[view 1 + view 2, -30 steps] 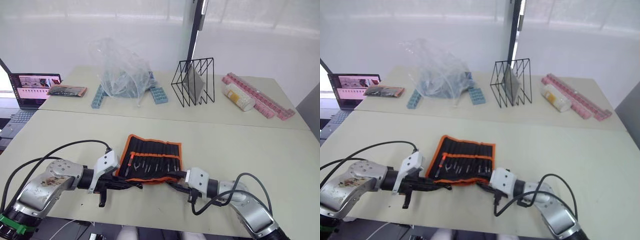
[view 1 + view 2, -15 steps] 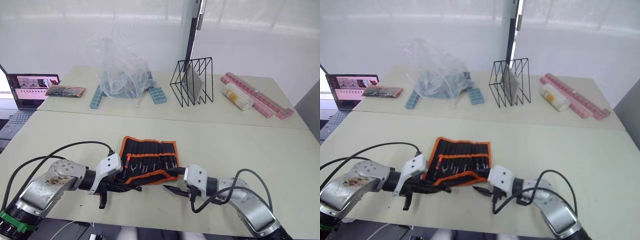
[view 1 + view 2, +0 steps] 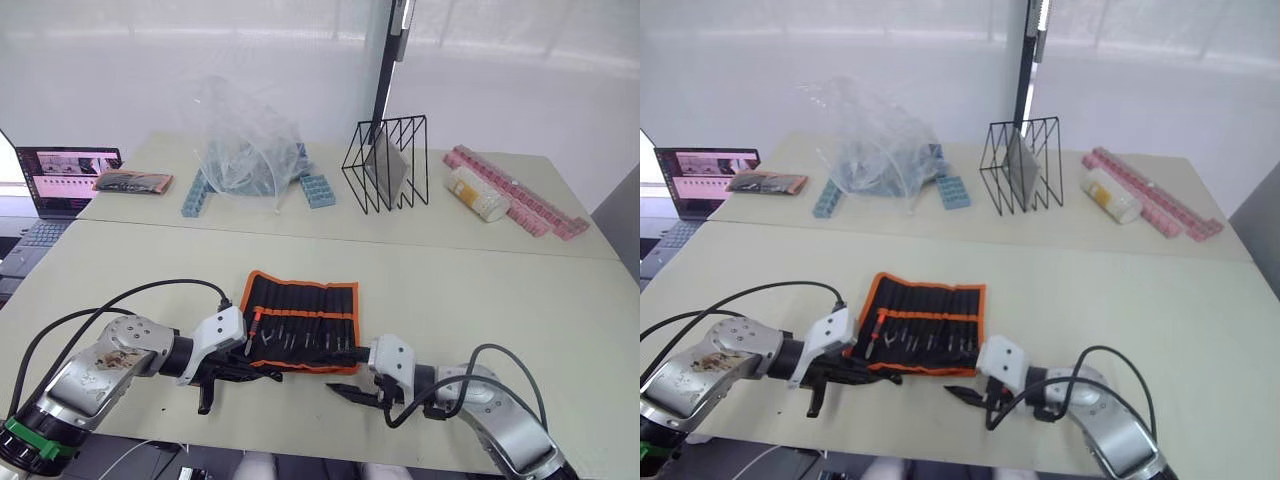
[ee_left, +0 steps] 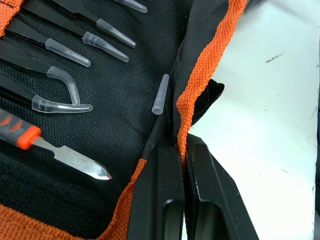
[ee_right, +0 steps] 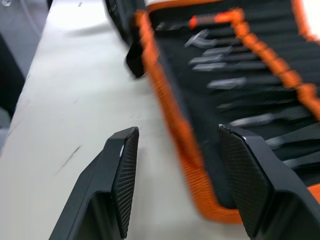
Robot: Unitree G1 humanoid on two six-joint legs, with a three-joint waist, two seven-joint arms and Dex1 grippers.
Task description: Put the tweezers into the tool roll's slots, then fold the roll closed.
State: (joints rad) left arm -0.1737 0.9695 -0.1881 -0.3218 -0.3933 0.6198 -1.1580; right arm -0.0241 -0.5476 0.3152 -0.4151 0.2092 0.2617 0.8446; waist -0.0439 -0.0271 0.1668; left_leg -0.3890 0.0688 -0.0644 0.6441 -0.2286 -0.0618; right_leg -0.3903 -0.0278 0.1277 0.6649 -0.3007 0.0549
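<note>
Pinching tool roll [image 4: 150, 90] edge, left hand [image 4: 181, 150]

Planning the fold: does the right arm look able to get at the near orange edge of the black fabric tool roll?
Probably yes: the open right tool sits just off the black fabric tool roll's near edge, nothing between.

Pale table [image 3: 480, 290] carries the open tool roll [image 3: 300, 322].

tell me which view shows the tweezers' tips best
The left wrist view: the tweezers lie close up, clear caps on their tips. The right wrist view shows them blurred; the eye views show them small inside the tool roll.
</note>
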